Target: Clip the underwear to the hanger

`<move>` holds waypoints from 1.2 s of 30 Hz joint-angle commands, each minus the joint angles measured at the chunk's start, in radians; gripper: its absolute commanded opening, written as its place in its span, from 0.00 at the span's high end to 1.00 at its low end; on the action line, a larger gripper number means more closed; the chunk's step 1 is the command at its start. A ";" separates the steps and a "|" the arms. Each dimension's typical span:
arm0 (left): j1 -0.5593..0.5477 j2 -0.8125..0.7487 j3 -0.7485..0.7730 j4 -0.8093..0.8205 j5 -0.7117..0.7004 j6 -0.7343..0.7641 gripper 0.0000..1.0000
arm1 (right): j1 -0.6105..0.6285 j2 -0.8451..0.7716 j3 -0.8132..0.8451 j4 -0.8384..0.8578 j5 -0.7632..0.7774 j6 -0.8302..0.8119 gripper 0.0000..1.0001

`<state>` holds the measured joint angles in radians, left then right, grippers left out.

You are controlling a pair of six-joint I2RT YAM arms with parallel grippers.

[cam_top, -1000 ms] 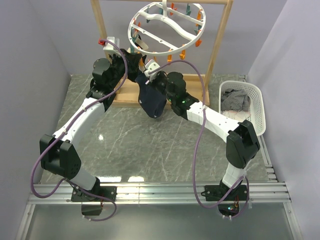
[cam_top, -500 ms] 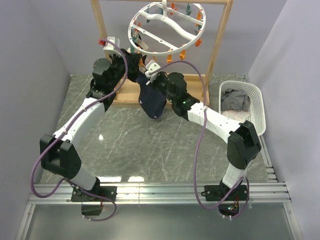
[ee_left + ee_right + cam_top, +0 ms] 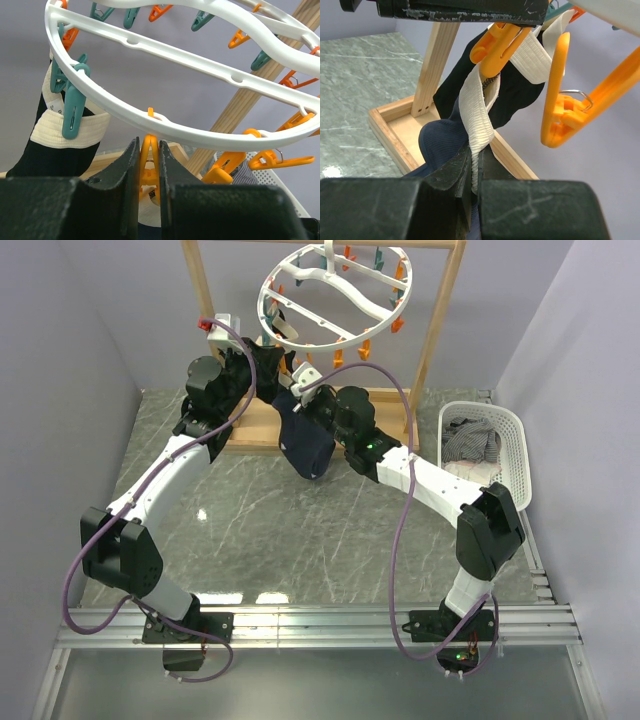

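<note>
From above, the dark navy fabric briefs with the cream waistband [image 3: 305, 445] hang clear of the desk [image 3: 300, 530] between my arms, under the large round white plastic drying ring [image 3: 330, 290].

Left wrist: my left end effector [image 3: 148, 150] squeezes a small orange plastic clip [image 3: 148, 172].

Right wrist: my right end effector [image 3: 475, 162] pinches the waistband, whose edge runs into that clip's mouth. I judge only letting go is left. A neighbouring orange clip [image 3: 570, 105] crowds the right.

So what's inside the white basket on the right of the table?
A crumpled grey striped cloth lies in the basket. Anything beneath that cloth is covered, so I cannot tell.
</note>
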<state>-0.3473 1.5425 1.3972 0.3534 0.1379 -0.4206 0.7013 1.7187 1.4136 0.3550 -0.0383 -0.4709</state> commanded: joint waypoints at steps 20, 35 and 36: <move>0.007 0.001 0.000 -0.021 0.006 0.025 1.00 | -0.003 -0.034 0.125 -0.017 0.020 0.074 1.00; 0.007 0.010 0.000 -0.022 0.012 0.029 0.95 | -0.019 -0.014 0.205 -0.077 0.035 0.109 1.00; 0.007 0.011 0.005 -0.022 0.014 0.028 0.93 | -0.017 -0.014 0.202 -0.077 0.037 0.107 1.00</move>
<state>-0.3473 1.5448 1.3952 0.3618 0.1459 -0.4065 0.6891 1.7195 1.5726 0.2432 -0.0151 -0.3748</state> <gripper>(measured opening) 0.188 0.045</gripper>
